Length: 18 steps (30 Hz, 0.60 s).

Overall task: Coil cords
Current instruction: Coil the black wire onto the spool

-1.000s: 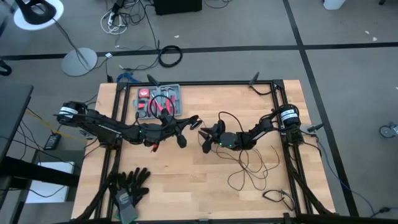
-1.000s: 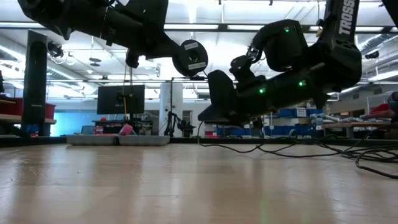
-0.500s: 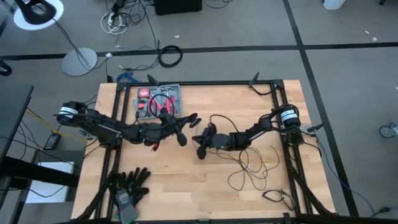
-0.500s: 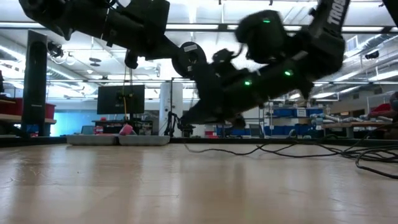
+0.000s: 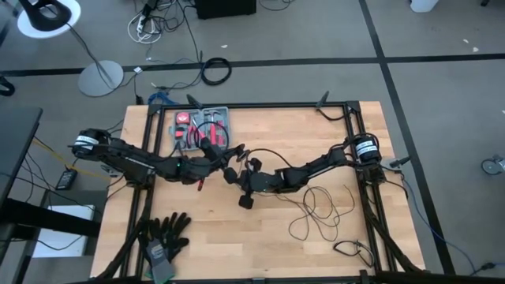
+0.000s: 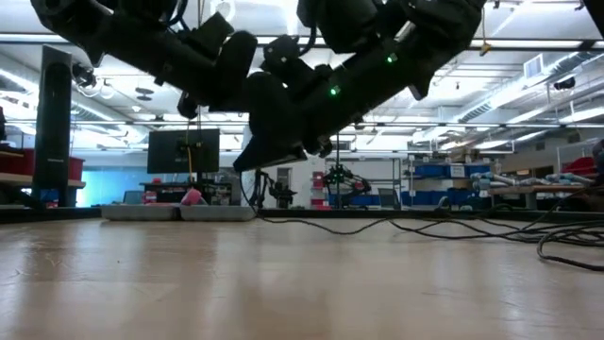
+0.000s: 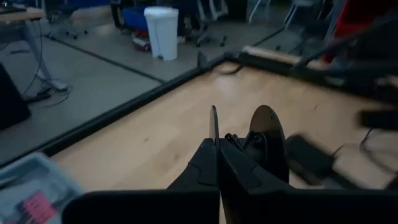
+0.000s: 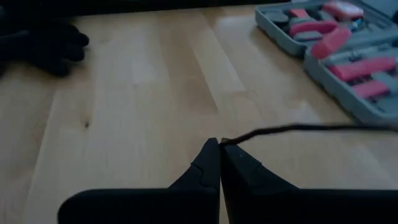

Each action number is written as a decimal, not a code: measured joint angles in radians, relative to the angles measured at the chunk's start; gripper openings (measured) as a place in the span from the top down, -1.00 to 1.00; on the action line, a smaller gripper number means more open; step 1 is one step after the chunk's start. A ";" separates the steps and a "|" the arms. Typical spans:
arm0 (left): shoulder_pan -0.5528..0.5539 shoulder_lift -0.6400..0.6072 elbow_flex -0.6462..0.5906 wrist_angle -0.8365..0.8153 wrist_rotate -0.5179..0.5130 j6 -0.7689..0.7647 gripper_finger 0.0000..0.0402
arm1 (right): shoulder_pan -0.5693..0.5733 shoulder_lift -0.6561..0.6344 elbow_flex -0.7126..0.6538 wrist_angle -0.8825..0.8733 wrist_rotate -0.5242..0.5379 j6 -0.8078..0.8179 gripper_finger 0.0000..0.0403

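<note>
The cords are one thin black wire. Its loose loops [image 5: 316, 211] lie on the wooden table at the right, and one end carries a small round puck [image 7: 267, 134]. My left gripper [image 5: 234, 160] hovers near the table's middle, shut at the puck end. My right gripper [image 8: 220, 144] is just to its right and nearer, tipped down toward the left and shut on a stretch of the wire. In the low view both grippers hang above the table, and the right gripper [image 6: 243, 162] is the lower one. My left gripper is shut at the wire's puck end [image 7: 239, 142]; the fingers themselves hide what exactly they pinch. The puck stands on edge beside the fingertips, lifted clear of the table. My right gripper pinches a single strand of the wire [image 8: 227, 142] at its fingertips. The fingers slant down from the table's right side and lie across the strand. The strand is lifted off the table and runs away sideways [image 8: 311, 128] toward the toolbox.
An open grey toolbox [image 5: 202, 126] with red tools stands at the far left, close behind the grippers. A pair of black gloves [image 5: 162, 237] lies at the near left. More wire [image 5: 353, 249] lies at the near right corner. Bare wood shows in the middle and near side.
My right gripper has shut on the wire, risen, rolled and moved toward the table's left, close up to my left gripper. It has drawn a strand of the wire up off the table. The loops at the right stay put.
</note>
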 joint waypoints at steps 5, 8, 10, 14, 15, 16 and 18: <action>0.014 0.000 0.000 -0.071 0.046 -0.050 1.00 | -0.001 0.000 0.049 -0.086 -0.014 -0.056 1.00; 0.024 0.000 0.000 -0.106 0.090 -0.092 1.00 | -0.014 0.000 0.090 -0.158 -0.070 -0.082 1.00; 0.034 -0.001 -0.001 -0.129 0.125 -0.104 1.00 | -0.024 0.000 0.116 -0.226 -0.109 -0.103 1.00; 0.058 -0.001 -0.002 -0.153 0.224 -0.120 1.00 | -0.047 -0.011 0.162 -0.367 -0.218 -0.130 1.00; 0.064 -0.002 -0.002 -0.157 0.248 -0.122 1.00 | -0.053 -0.019 0.171 -0.403 -0.252 -0.130 1.00; 0.072 -0.001 -0.001 -0.158 0.274 -0.128 1.00 | -0.059 -0.025 0.178 -0.435 -0.292 -0.131 1.00; 0.087 -0.002 0.000 -0.163 0.321 -0.126 1.00 | -0.074 -0.034 0.188 -0.470 -0.366 -0.133 1.00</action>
